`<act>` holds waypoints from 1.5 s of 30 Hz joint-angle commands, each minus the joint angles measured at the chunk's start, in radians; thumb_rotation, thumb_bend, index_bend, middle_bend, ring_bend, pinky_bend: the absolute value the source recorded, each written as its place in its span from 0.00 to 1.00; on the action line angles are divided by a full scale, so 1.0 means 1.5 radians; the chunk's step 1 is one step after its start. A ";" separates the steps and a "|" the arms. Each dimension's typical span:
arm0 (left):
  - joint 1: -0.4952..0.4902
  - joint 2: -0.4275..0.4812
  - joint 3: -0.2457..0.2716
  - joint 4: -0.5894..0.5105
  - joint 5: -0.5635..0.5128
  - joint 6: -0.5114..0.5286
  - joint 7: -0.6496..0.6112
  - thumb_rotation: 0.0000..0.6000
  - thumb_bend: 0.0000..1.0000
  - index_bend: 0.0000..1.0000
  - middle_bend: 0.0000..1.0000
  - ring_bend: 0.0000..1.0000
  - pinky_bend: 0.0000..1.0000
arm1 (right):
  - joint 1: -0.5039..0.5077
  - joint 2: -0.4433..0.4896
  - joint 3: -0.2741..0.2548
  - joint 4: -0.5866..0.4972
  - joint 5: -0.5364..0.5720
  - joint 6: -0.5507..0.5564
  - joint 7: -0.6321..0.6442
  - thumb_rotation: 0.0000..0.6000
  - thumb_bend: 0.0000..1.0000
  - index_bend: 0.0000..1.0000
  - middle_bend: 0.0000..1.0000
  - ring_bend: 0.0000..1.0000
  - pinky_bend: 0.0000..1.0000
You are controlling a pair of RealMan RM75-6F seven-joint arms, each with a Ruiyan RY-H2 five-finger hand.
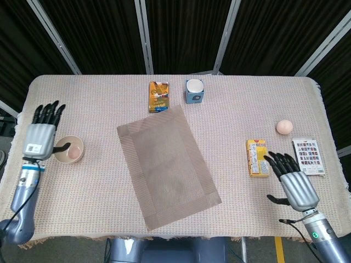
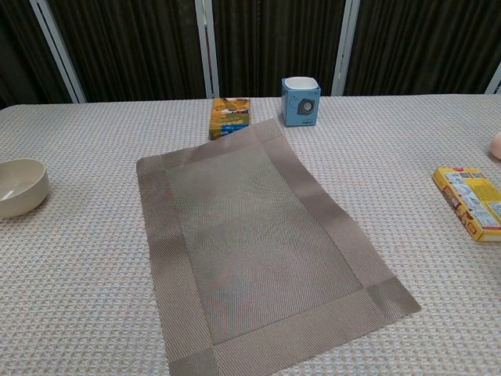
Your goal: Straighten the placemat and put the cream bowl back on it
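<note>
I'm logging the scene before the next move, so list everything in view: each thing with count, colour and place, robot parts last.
placemat: one, brown woven, table centre, lying flat but skewed.
cream bowl: one, cream, left side of the table, off the placemat.
orange box: one, orange-yellow, lying flat past the placemat's far corner.
blue box: one, blue with white inside, far centre, right of the orange box.
yellow box: one, yellow and red, right of the placemat.
ball: one, pinkish, far right.
patterned card pack: one, white with red marks, near the right edge.
tablecloth: one, beige woven, covering the table.
left hand: one, fingers extended, beside the cream bowl.
right hand: one, fingers apart, empty, beside the yellow box.
</note>
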 commanded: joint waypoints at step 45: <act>0.165 0.131 0.062 -0.188 -0.001 0.131 0.031 1.00 0.00 0.00 0.00 0.00 0.00 | 0.184 -0.285 -0.055 0.207 -0.083 -0.173 -0.058 1.00 0.00 0.07 0.00 0.00 0.00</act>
